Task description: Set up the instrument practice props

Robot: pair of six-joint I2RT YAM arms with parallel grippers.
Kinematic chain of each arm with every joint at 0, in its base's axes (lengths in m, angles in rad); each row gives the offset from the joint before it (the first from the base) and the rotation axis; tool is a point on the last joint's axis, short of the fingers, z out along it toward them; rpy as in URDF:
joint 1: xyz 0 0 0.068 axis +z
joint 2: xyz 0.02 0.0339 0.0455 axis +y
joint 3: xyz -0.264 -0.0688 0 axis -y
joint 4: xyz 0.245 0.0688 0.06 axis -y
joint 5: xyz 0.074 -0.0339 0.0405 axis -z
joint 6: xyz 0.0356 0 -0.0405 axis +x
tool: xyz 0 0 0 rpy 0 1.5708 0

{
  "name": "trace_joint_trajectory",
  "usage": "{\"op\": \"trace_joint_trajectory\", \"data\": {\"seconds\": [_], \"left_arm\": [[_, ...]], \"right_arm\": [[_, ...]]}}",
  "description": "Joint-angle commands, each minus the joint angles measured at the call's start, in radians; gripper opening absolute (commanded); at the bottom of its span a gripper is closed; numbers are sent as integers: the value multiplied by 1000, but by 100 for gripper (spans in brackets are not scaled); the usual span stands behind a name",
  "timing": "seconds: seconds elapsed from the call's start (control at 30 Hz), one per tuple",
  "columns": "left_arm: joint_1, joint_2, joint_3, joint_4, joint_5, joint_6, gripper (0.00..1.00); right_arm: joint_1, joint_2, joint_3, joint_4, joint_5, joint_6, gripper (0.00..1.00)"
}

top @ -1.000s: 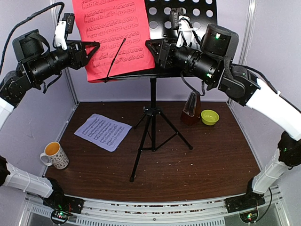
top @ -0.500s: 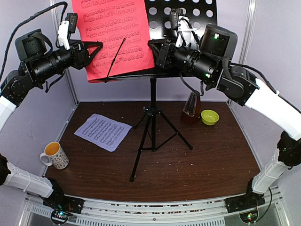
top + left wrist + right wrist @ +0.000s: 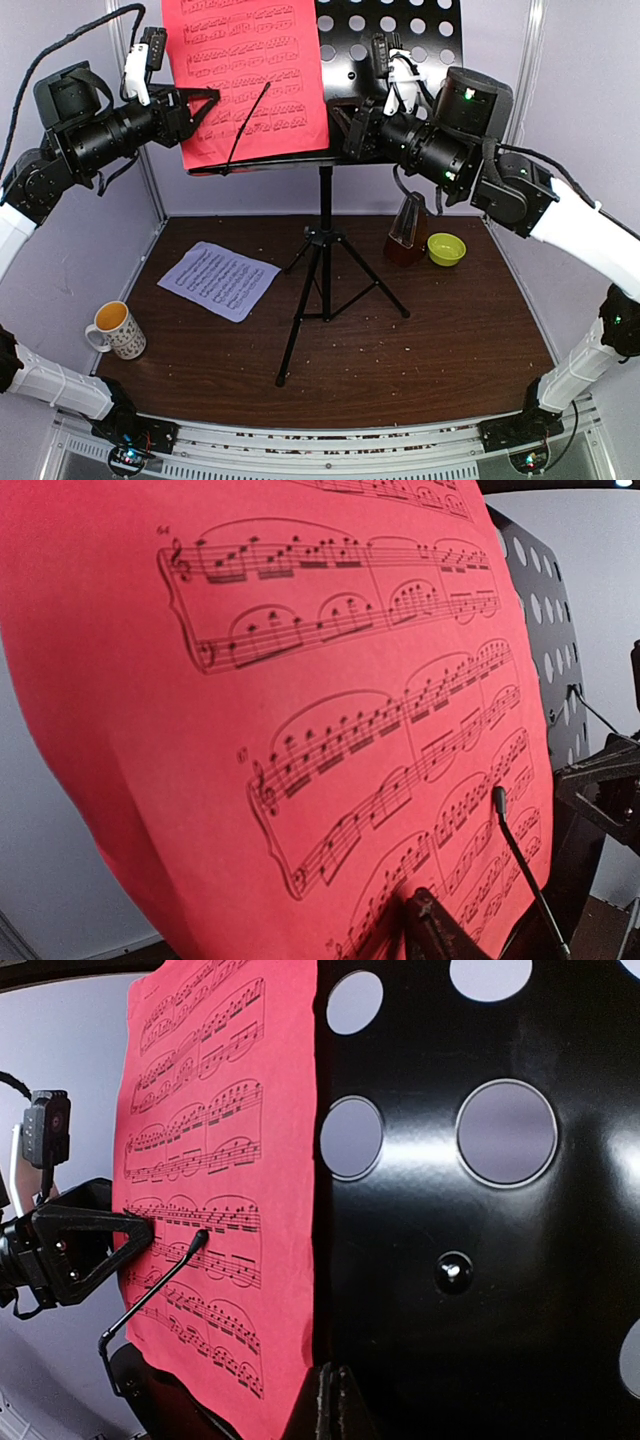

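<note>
We see the red printed music sheet (image 3: pixel 245 75) up on the black perforated-metal music stand (image 3: pixel 390 40). The light purple printed sheet (image 3: pixel 219 280) lies on the brown table (image 3: pixel 450 330), yet to go up. Our right gripper (image 3: pixel 330 1400) is closed by the red sheet's lower corner. The jaws of the left gripper (image 3: pixel 200 108) are part open.

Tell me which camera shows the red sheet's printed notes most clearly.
Left wrist: the red sheet fills the frame, staves sharp and close. Top external shows it leaning on the music stand, print small. Right wrist shows it obliquely, beside the stand's black panel.
</note>
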Motion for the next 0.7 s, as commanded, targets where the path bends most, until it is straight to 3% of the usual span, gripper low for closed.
{"op": "trace_joint_trajectory", "data": {"seconds": [0.0, 0.07, 0.17, 0.33, 0.67], "left_arm": [[7, -1, 20, 48, 21, 0, 51], [7, -7, 17, 41, 18, 2, 54], [7, -23, 17, 11, 0, 10, 67], [7, -93, -15, -13, -34, 10, 82], [10, -266, -158, -42, -201, -44, 89]], "right_arm": [[-3, -26, -10, 21, 31, -19, 0], [-3, -28, -10, 21, 25, -20, 0], [-3, -32, -10, 24, -5, -25, 0], [-3, -61, -24, 49, -27, -30, 17], [-2, -116, -49, 89, -81, -57, 36]]}}
